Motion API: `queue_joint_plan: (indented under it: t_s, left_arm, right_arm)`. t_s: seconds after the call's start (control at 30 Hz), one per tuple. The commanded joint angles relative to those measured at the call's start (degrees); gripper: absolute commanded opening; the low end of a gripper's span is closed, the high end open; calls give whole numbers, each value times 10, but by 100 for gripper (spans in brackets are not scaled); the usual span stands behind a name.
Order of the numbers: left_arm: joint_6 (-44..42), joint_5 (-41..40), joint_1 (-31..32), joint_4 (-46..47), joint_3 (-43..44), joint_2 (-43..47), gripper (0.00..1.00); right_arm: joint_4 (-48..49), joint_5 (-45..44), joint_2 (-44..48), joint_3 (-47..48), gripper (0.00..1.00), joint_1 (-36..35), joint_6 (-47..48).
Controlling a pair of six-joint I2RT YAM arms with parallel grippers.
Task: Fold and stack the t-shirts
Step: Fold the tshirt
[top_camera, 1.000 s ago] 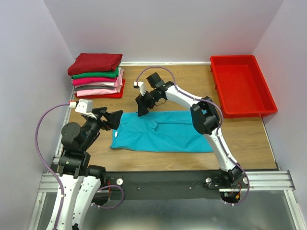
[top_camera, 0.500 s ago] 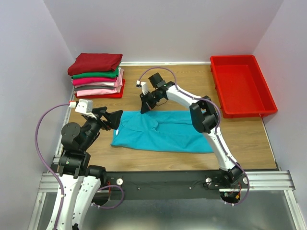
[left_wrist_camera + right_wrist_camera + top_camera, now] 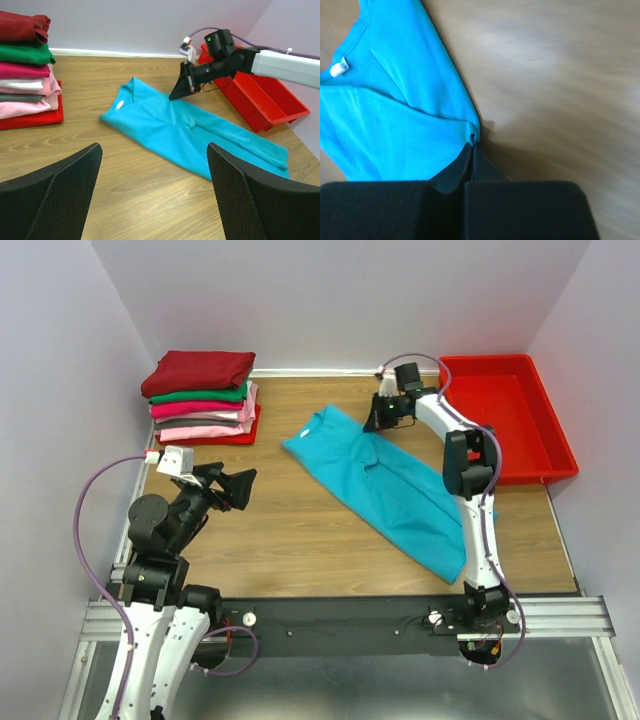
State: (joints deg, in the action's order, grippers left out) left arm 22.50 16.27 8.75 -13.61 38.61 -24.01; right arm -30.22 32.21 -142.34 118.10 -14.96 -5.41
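Observation:
The teal t-shirt [image 3: 390,485] lies partly folded and slanted across the table, its collar end toward the back left and its hem near the front right. At the shirt's back edge my right gripper [image 3: 371,426] is shut on a pinch of the fabric [image 3: 465,125]; in the right wrist view its tips [image 3: 472,146] meet on the cloth. A stack of folded t-shirts [image 3: 200,395] in dark red, green, magenta and pink sits at the back left. My left gripper [image 3: 245,485] hovers open at the left, apart from the teal shirt [image 3: 170,130].
A red plastic bin [image 3: 500,425] stands at the back right, just beyond the right gripper. Walls close in the table at the back and both sides. Bare wood shows between the left gripper [image 3: 155,146] and the shirt.
The right gripper shut on the teal shirt's edge and pulled it toward the back right. The shirt swung from lying straight across to slanting. The left arm has not moved.

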Motion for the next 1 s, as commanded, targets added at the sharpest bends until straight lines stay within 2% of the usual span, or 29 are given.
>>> queue_joint_plan:
  t_s: [0.0, 0.03, 0.07, 0.1, 0.13, 0.17, 0.2, 0.27, 0.3, 0.37, 0.4, 0.43, 0.47, 0.5, 0.57, 0.7, 0.97]
  left_arm:
    - [3, 23, 2, 31, -15, -12, 93]
    - [22, 18, 2, 38, -26, -28, 93]
    - [36, 24, 2, 59, -33, -41, 93]
    - [74, 30, 2, 70, -47, -79, 93]
    - [100, 38, 2, 86, -57, -102, 93]
    - [122, 60, 3, 127, -80, -156, 88]
    - [143, 64, 5, 148, -80, -184, 85]
    - [185, 63, 18, 192, -98, -246, 82]
    - [193, 26, 38, 211, -89, -308, 82]
    - [198, -6, 60, 234, -68, -370, 82]
    - [206, -41, 78, 241, -55, -431, 82]
    - [207, -48, 86, 247, -23, -462, 82]
    - [218, -75, 94, 246, -4, -493, 82]
    - [225, -88, 101, 241, 14, -549, 82]
    - [235, -98, 108, 239, 68, -606, 82]
    - [274, -146, 108, 198, 175, -749, 81]
    - [275, -157, 108, 171, 320, -888, 79]
  right_arm:
    - [35, -116, -4, 44, 10, 19, -72]
    - [33, -121, -8, 59, 30, 18, -63]
    - [34, -126, -9, 71, 38, 18, -54]
    - [33, -136, -10, 100, 51, 18, -40]
    - [32, -160, -5, 107, 56, 18, -28]
    - [32, -172, 18, 107, 68, 17, 12]
    - [32, -179, 31, 107, 74, 18, 13]
    - [31, -169, 64, 84, 85, 22, 71]
    - [31, -152, 108, 65, 99, 23, 125]
    - [32, -81, 167, -18, 100, 25, 178]
    - [32, -50, 194, -53, 100, 24, 224]
    - [32, 13, 252, -84, 100, 25, 243]
    - [32, 48, 279, -155, 100, 25, 261]
    - [32, 78, 310, -189, 100, 24, 287]
    - [33, 135, 378, -252, 100, 24, 293]
    - [34, 152, 462, -395, 100, 25, 301]
    - [36, 134, 543, -510, 100, 25, 318]
